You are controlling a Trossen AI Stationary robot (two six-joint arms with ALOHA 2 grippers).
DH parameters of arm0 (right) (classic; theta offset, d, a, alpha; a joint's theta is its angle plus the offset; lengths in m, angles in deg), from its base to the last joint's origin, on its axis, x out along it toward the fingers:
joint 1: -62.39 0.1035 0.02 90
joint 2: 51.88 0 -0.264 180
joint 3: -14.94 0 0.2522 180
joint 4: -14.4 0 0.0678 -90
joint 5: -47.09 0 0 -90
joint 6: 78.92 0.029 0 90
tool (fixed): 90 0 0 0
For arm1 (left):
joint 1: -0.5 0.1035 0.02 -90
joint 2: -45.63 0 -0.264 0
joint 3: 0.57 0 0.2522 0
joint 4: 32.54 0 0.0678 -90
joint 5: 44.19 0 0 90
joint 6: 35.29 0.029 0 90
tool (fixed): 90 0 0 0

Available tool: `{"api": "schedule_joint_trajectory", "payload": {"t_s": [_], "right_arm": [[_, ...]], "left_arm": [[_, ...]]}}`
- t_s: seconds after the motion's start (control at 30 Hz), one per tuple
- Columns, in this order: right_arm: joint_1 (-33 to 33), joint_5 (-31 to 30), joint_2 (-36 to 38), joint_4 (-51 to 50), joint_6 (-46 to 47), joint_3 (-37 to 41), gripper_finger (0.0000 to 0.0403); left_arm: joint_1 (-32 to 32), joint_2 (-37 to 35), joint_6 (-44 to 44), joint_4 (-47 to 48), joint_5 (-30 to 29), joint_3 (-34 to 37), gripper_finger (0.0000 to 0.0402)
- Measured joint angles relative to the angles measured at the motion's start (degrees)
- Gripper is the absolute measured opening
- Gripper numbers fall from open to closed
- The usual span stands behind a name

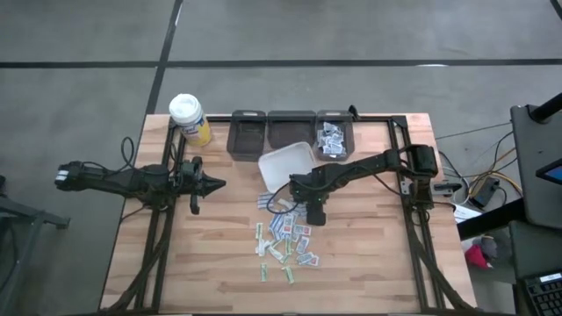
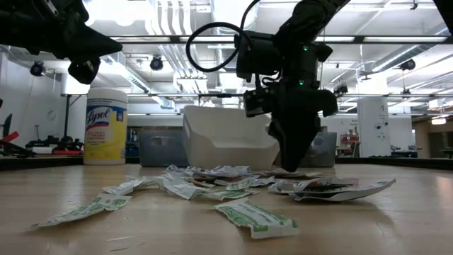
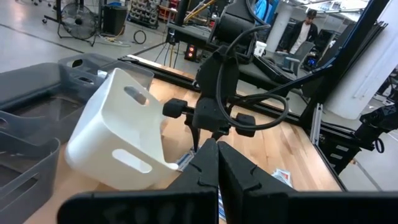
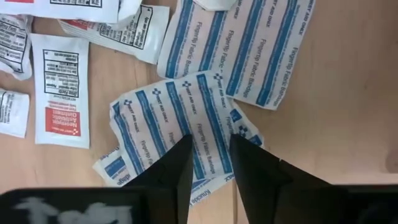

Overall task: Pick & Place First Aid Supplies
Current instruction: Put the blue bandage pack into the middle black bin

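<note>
At the centre of the high view, my right gripper (image 1: pixel 316 217) points down onto the scatter of small flat paper first aid packets (image 1: pixel 285 239) lying on the pale wooden worktop (image 1: pixel 369 254). In the right wrist view its two dark fingers (image 4: pixel 177 171) stand narrowly apart, one on each side of a crumpled white packet with blue stripes and print (image 4: pixel 180 124), their tips touching it; the packet lies flat on the wood and is not lifted. I see a white packet with a red label (image 4: pixel 62 90) at the left of that frame. The rest of the packets spread from the middle of the high view toward its lower centre, several with green print. Just above the right gripper in the high view sits a white plastic tub (image 1: pixel 286 167), and along the upper edge of the worktop stand three dark grey plastic bins (image 1: pixel 290 132); the right-hand one holds more packets. A yellow canister with a white cap (image 1: pixel 190 118) stands at the upper left. My left gripper (image 1: pixel 215 183) waits at the left, above the worktop, fingers pressed together and holding nothing.
</note>
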Motion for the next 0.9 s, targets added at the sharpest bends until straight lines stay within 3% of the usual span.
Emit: {"api": "schedule_joint_trajectory", "payload": {"t_s": [0.47, 0.9], "right_arm": [[-0.2, -0.8, 0.1, -0.4, 1.1, 0.0, 0.0014], [-0.1, -0.2, 1.5, -4.2, 4.3, 0.0, 0.0008]], "left_arm": [[0.0, 0.0, 0.0, 0.0, -0.2, 0.0, 0.0], [0.0, 0.0, 0.0, 0.0, -0.5, 0.0, 0.0]]}}
